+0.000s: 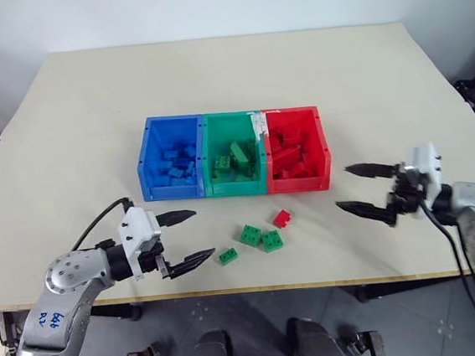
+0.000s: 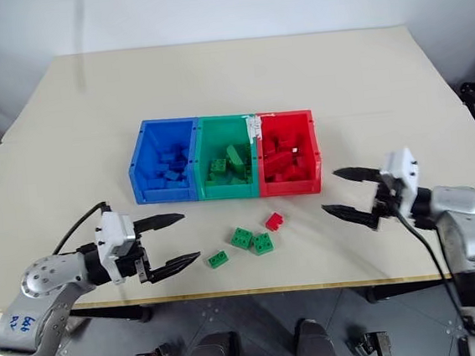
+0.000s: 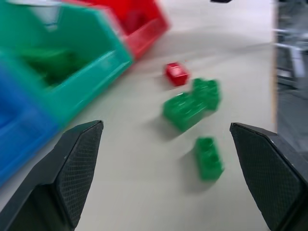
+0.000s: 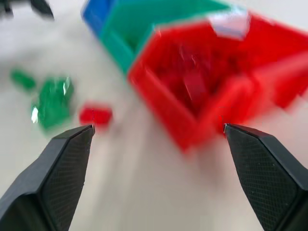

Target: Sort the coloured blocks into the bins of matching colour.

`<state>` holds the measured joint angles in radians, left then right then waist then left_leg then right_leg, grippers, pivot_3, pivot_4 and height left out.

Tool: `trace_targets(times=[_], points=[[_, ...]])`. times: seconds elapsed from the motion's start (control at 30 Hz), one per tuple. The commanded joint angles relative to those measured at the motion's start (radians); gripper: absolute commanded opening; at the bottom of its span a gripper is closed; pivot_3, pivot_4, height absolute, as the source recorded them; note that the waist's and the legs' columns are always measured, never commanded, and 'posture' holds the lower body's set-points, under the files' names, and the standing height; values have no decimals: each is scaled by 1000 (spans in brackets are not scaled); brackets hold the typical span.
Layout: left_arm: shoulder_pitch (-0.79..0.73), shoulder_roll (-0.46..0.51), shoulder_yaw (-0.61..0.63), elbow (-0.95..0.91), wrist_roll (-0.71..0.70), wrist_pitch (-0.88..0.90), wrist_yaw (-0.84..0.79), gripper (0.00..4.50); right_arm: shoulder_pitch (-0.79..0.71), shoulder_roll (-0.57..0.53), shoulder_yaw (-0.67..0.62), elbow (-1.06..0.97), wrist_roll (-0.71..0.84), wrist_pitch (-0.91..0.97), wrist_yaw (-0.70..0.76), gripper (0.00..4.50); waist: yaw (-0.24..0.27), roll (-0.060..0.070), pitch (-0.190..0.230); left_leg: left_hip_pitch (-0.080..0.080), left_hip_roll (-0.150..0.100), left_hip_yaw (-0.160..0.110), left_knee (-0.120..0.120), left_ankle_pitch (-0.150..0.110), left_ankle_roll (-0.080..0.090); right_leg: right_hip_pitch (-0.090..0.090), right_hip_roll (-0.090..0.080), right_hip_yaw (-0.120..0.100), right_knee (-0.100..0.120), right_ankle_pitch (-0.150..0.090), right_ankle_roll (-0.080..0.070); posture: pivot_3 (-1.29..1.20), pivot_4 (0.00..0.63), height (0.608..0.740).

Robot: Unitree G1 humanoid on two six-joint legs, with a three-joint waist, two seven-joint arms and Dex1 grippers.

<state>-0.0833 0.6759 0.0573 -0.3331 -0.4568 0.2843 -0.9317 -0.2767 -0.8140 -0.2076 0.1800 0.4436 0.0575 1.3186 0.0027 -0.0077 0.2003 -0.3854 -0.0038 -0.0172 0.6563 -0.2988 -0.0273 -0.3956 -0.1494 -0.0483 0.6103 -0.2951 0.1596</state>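
Three joined bins stand mid-table: the blue bin (image 1: pixel 150 157), the green bin (image 1: pixel 208 157) and the red bin (image 1: pixel 319 149), each holding several bricks of its own colour. In front of them on the table lie a red brick (image 1: pixel 282 217) and three green bricks (image 1: pixel 251 235) (image 1: pixel 272 240) (image 1: pixel 227 255). My left gripper (image 1: pixel 186 238) hangs open near the front edge, left of the loose bricks, with nothing between its fingers. My right gripper (image 1: pixel 355 188) is open and empty to the right of the red bin, pointing toward the bricks.
The table's front edge (image 1: pixel 248 290) runs just below both grippers. A black cable (image 1: pixel 99 221) loops over the left arm. Bare tabletop lies behind and beside the bins.
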Motion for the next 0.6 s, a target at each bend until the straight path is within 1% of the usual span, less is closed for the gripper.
trace_targets(times=[0.03, 0.13, 0.23, 0.33, 0.4, 0.47, 0.57, 0.6], points=[[-35, -22, -10, 16, 21, -69, -15, 4500, 0, -38, 4, 32, -47, -116, 59, 4479, -6, 0, 0, 0, 0, 0, 0, 0, 0, 0, 0, 0, 0, 0, 0, 0, 150, 740], [-51, -31, -13, 38, 36, -120, -28, 4500, -52, -38, 57, 58, -81, -144, 87, 4479, -10, 0, 0, 0, 0, 0, 1, 0, 0, 0, 0, 0, 0, 0, 0, 0, 150, 740], [-38, -38, 19, 53, 28, -162, -29, 4500, -174, -25, 176, 37, -101, -80, 161, 4479, -12, 1, 0, 0, 1, 1, 2, 0, 0, 0, 0, 1, 0, 0, 0, 0, 150, 740], [27, -1, 71, 38, 13, -153, -37, 4500, -285, 2, 298, 29, -134, -13, 223, 4479, -8, 1, 0, 0, 1, 0, 3, 0, -1, 0, 0, 1, 0, 0, 0, 0, 150, 740], [59, 14, 94, 24, 10, -150, -37, 4500, -335, 15, 351, 39, -160, 8, 235, 4479, -8, 1, 0, 0, 1, 0, 3, -1, -1, 0, 0, 1, 0, 0, 0, 0, 150, 740], [107, 25, 123, 0, 6, -143, -27, 4500, -385, 45, 410, 54, -193, 7, 247, 4479, -1, 1, 0, -1, 1, 0, 3, -1, -1, 0, 0, 0, 0, 0, 0, 0, 150, 740], [178, 27, 176, -43, 0, -126, -1, 4500, -464, 120, 496, 98, -232, 6, 264, 4479, -4, 1, 0, -2, 1, -1, 5, -3, 0, 0, 0, 0, 0, 0, 0, 0, 150, 740], [193, 25, 187, -56, 0, -122, 7, 4500, -484, 145, 517, 133, -256, -20, 252, 4479, -5, 1, 0, -2, 1, -1, 6, -4, 0, 0, 0, 0, 0, 0, 0, 0, 150, 740]])
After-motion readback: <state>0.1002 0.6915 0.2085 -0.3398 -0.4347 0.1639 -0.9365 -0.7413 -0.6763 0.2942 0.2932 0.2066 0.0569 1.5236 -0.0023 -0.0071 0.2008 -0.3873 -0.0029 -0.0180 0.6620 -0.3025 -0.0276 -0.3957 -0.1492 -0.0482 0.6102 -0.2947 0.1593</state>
